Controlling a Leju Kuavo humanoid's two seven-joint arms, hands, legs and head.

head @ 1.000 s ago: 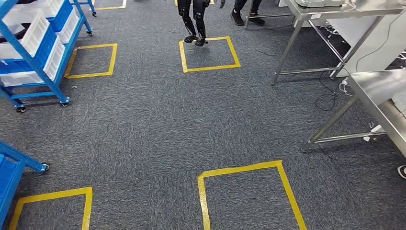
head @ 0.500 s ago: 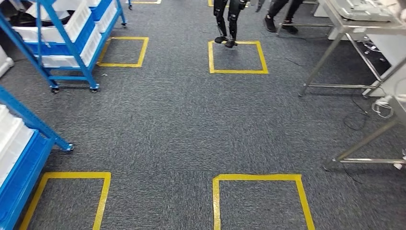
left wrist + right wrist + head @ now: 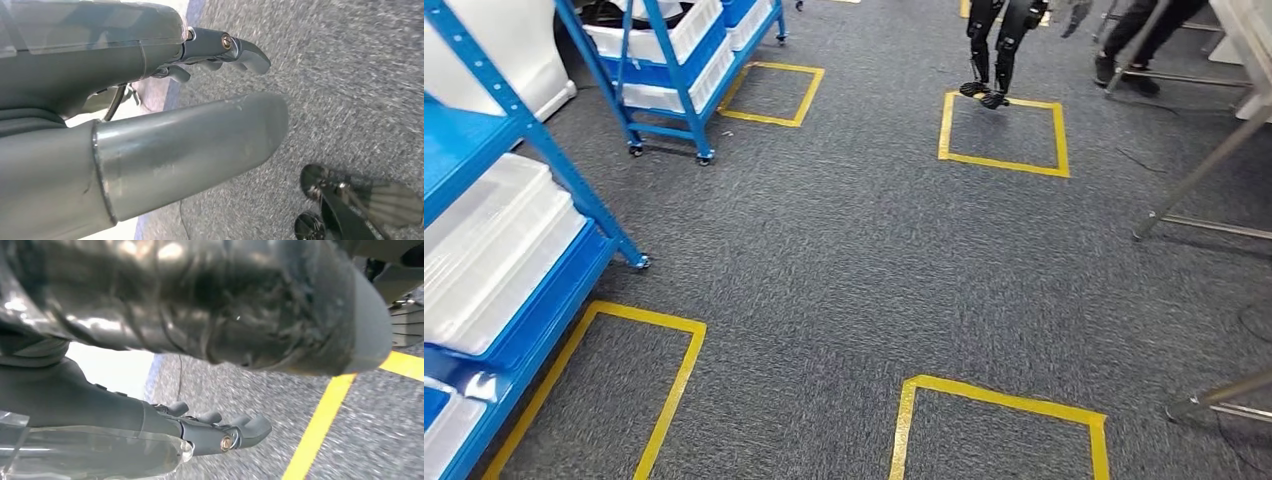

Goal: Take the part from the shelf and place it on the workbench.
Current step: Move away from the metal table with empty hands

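Observation:
A blue shelf (image 3: 574, 190) holding white bins (image 3: 494, 250) stands at my near left in the head view. No part can be made out in the bins. A steel workbench leg (image 3: 1199, 175) crosses the right edge. In the left wrist view my left hand (image 3: 150, 55) hangs over the grey carpet, its thumb (image 3: 200, 140) and fingers (image 3: 240, 47) stretched out and holding nothing. In the right wrist view my right hand (image 3: 115, 410) also hangs over the carpet, fingers (image 3: 240, 432) straight and apart, with nothing in it.
A second blue wheeled shelf (image 3: 674, 60) with white bins stands farther back on the left. Yellow tape squares (image 3: 1002, 135) mark the carpet. Another robot's dark legs (image 3: 994, 50) stand at a far square, and a person's legs (image 3: 1139, 35) show beside the benches.
The whole picture has shifted: the camera has turned left. The near blue shelf now takes up more of the left side, and the workbenches have slid off to the right.

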